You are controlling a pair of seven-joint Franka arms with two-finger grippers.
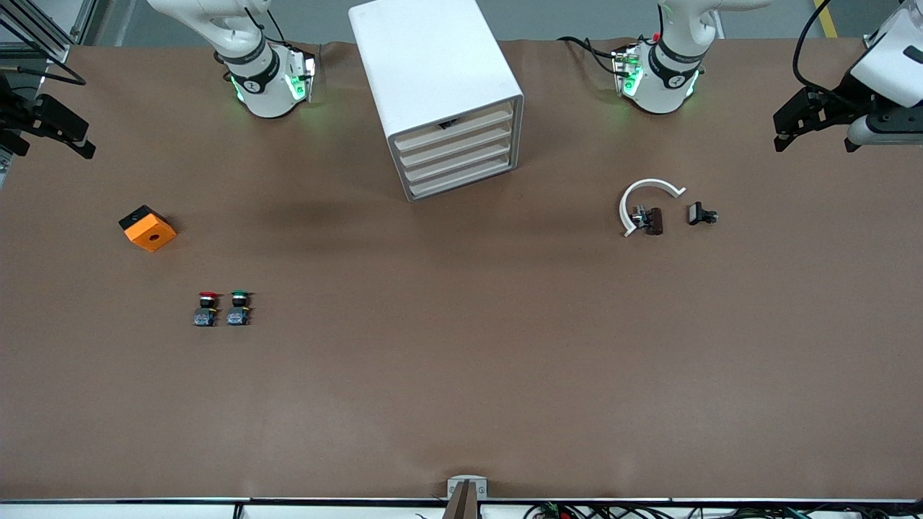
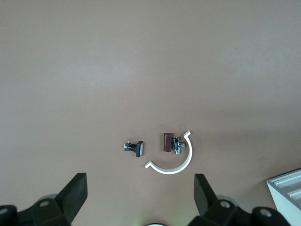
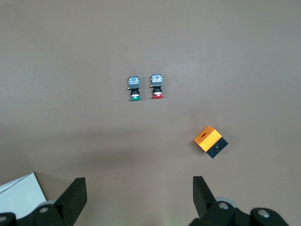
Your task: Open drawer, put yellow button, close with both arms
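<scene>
The white cabinet [image 1: 433, 65] stands between the two arm bases, and its four cream drawer fronts face the front camera. The top drawer [image 1: 479, 123] looks shut, with a small dark spot at its upper edge. The yellow button is in view. My left gripper [image 1: 815, 140] hangs open and empty over the left arm's end of the table; its wrist view [image 2: 141, 193] shows bare table between the fingers. My right gripper [image 1: 50, 144] hangs open and empty over the right arm's end; it also shows in its wrist view [image 3: 139, 195].
A red-capped button [image 1: 206, 308] and a green-capped button [image 1: 239, 308] lie side by side nearer the front camera. The yellow button [image 1: 148, 228] lies near them. A white curved piece [image 1: 644, 202] with a brown part [image 1: 652, 220] and a small black part [image 1: 701, 214] lie toward the left arm's end.
</scene>
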